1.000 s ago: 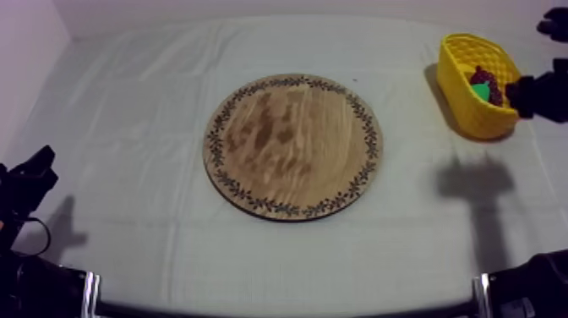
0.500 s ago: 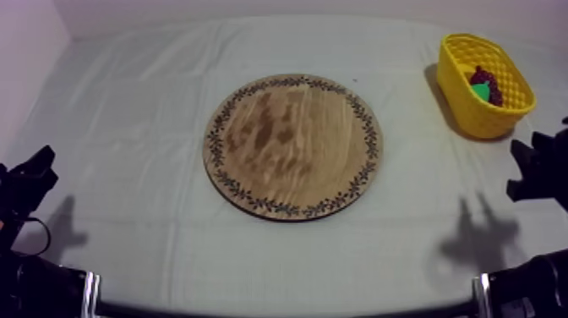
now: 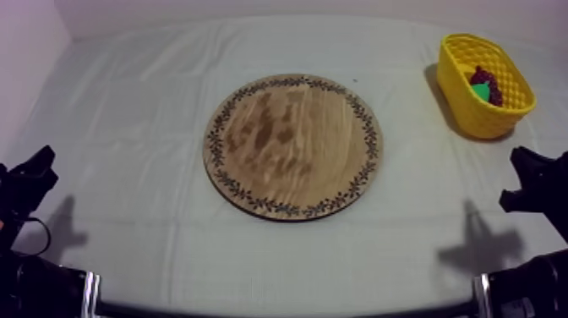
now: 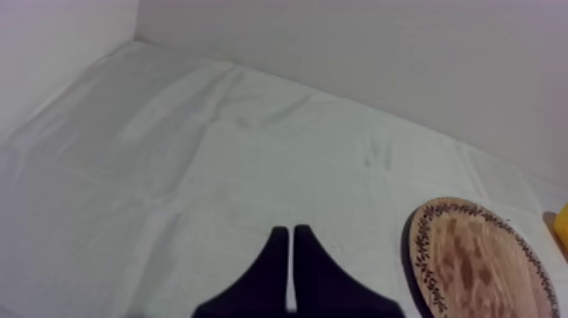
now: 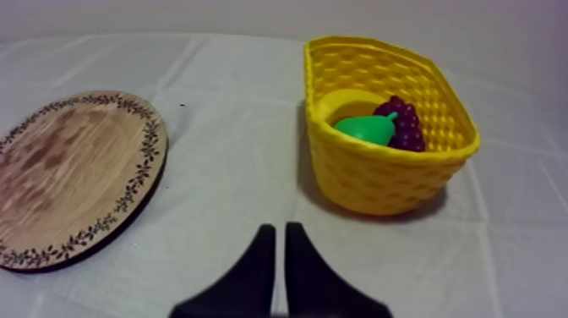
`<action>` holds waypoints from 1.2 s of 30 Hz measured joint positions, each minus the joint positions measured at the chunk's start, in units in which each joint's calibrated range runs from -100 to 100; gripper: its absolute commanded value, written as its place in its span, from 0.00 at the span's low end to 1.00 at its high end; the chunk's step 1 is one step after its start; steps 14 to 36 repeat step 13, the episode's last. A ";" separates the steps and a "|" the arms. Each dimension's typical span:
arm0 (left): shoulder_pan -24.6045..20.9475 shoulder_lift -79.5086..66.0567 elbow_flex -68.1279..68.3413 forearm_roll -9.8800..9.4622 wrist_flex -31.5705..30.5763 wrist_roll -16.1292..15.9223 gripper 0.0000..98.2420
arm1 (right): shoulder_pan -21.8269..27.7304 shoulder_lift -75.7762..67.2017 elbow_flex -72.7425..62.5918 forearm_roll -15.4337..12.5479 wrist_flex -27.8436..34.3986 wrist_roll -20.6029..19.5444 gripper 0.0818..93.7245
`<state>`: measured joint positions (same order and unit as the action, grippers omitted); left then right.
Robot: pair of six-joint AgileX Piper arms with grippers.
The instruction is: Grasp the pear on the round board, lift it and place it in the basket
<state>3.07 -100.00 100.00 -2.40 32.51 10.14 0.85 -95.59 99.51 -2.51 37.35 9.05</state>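
The table (image 3: 127,101) under its grey-white cloth is occupied at the centre by the round wooden board (image 3: 292,148), on which nothing is seen to lie. The yellow basket (image 3: 486,84) is found at about two o'clock from the board, well apart from it.

The right gripper (image 5: 276,233) is seen at about six o'clock from the basket, near the table's edge. Its fingers are pressed together into a narrow wedge with nothing between them. The left gripper (image 4: 290,233) is seen at about eight o'clock from the board, likewise pressed together on nothing.

Inside the basket a bunch of grapes (image 5: 404,125) is seen, and the pear (image 5: 365,127) lies just beside it, against the basket wall.

The placing step is judged to be done, since the pear is already in the basket. No further grasp appears to be called for. At most, the arms would need to be parked clear of the basket and board.
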 measured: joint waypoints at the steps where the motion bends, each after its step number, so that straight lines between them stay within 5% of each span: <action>1: 0.00 0.00 0.00 0.00 0.00 0.00 0.00 | -0.04 0.00 0.00 0.39 0.00 0.46 0.06; 8: 0.00 0.00 0.00 0.00 0.00 0.00 0.00 | -0.11 -0.05 0.00 0.83 -0.03 3.11 0.01; 36: 0.00 0.00 0.00 0.00 0.00 0.00 0.00 | -0.11 -0.05 0.00 0.83 -0.55 2.90 0.01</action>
